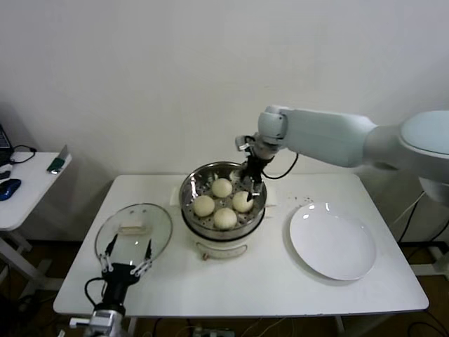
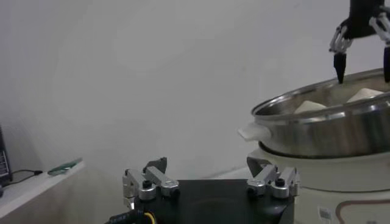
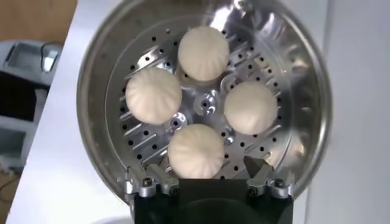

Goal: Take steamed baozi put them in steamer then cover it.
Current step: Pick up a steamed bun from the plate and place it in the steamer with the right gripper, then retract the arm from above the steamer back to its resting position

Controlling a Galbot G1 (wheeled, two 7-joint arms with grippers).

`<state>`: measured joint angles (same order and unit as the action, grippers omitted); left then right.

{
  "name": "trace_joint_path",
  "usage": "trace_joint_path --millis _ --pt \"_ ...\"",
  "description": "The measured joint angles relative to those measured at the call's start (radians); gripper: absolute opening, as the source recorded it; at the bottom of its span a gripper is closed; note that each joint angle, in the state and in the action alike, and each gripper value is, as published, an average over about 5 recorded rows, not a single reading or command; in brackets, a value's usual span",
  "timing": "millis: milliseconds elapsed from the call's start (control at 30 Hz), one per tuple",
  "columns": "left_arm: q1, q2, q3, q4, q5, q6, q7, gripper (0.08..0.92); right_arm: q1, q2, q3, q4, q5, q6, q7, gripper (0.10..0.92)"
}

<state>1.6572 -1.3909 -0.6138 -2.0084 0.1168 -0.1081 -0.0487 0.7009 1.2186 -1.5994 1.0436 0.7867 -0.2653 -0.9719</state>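
Four cream-white baozi [image 1: 225, 218] lie in the shiny steel steamer [image 1: 188, 195] on its white pot base at the table's middle. My right gripper [image 1: 251, 184] hangs open just above the steamer's back right. In the right wrist view its fingers [image 3: 268, 180] stand wide on either side of the nearest baozi [image 3: 195, 150] without touching it, above the steamer's perforated bottom [image 3: 97, 91]. The glass cover [image 1: 133, 228] with its cream bar handle lies flat on the table at the left. My left gripper [image 1: 128, 256] is open and empty at the cover's front edge.
An empty white plate [image 1: 332, 244] lies to the right of the steamer. A side table [image 1: 21, 186] with small items stands at the far left. The left wrist view shows the steamer's wall [image 2: 329, 131] and the right gripper [image 2: 362, 55] above it.
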Motion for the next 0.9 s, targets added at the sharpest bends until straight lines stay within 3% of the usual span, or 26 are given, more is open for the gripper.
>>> trace_joint_path --millis 467,900 --pt "0.003 -0.011 -0.004 -0.014 0.028 0.0 -0.018 0.823 -0.156 -0.367 0.26 0.282 0.003 0.141 0.384 0.823" --pt "0.006 0.009 -0.028 -0.031 0.224 0.031 -0.017 0.823 -0.827 -0.583 0.96 0.501 -0.07 0.294 0.76 0.823"
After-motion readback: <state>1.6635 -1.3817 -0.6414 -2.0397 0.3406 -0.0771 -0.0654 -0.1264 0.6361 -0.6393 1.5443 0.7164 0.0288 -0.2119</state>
